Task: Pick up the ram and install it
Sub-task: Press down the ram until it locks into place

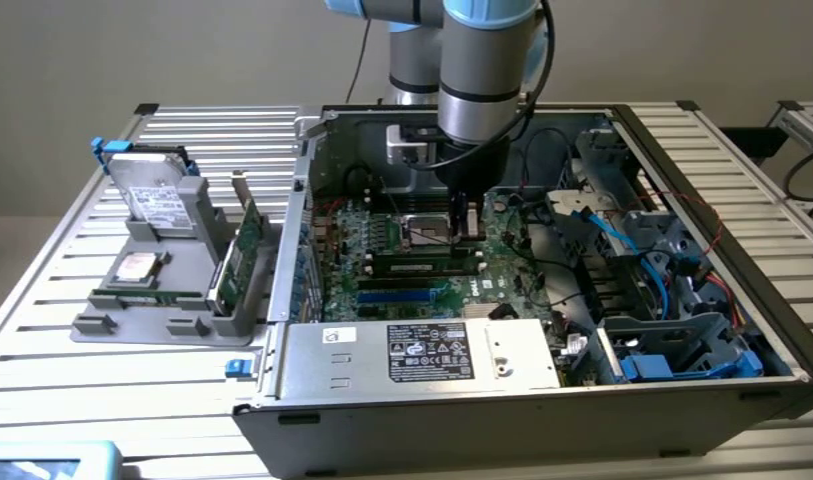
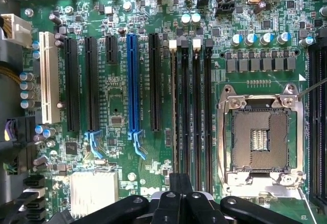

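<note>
Closed black gripper (image 2: 176, 203) hanging over the green motherboard (image 2: 117, 81) inside the open PC case (image 1: 726, 180), jaws shut with nothing held, ram (image 1: 413, 267) seated in a memory slot beside the empty CPU socket (image 2: 258, 139).

A robotics lab or test workshop: an opened desktop computer case (image 1: 540, 300) lies on a slatted aluminium bench (image 1: 59, 330), beside a grey fixture (image 1: 166, 300) holding drives and cards, against bare walls.
</note>
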`<action>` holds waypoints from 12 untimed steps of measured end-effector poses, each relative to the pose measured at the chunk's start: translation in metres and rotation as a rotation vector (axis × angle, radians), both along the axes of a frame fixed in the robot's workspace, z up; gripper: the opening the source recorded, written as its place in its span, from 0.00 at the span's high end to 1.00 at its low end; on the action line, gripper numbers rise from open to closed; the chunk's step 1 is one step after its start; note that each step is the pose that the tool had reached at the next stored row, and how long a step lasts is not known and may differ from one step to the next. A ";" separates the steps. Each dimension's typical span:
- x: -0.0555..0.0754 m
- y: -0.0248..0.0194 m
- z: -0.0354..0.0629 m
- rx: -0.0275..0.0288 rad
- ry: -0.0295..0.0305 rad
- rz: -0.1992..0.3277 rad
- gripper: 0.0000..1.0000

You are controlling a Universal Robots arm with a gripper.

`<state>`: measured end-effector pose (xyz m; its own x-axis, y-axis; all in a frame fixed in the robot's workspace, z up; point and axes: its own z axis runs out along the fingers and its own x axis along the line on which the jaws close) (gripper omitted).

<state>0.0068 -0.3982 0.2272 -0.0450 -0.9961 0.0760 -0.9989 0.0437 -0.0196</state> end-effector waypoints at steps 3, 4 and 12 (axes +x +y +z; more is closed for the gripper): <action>0.000 0.0001 -0.0009 0.0004 -0.0001 0.000 0.89; 0.000 0.0001 -0.0013 0.0006 -0.0002 0.000 0.89; -0.011 0.0001 0.0059 0.0009 0.0008 0.000 0.89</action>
<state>-0.0046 -0.3981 0.2331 -0.0449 -0.9962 0.0751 -0.9989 0.0436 -0.0188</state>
